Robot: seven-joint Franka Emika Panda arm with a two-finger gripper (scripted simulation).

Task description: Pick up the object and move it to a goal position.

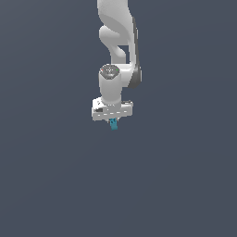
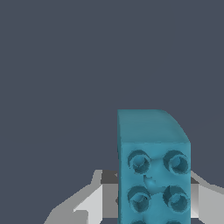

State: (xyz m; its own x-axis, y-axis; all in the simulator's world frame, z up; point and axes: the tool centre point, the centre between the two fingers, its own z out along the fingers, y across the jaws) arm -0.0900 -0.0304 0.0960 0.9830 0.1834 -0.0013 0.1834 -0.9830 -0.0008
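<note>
holding the object (image 1: 113,124), a teal-blue studded piece, my gripper (image 1: 113,121) has its fingers closed on it. i judge the pickup done; no goal marker shows, so carrying it there is left.

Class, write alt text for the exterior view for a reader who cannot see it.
A white robot arm hangs from above against a plain dark grey background, its gripper pointing down with a tiny teal-blue piece between the fingers. Nothing else is visible around it.
</note>
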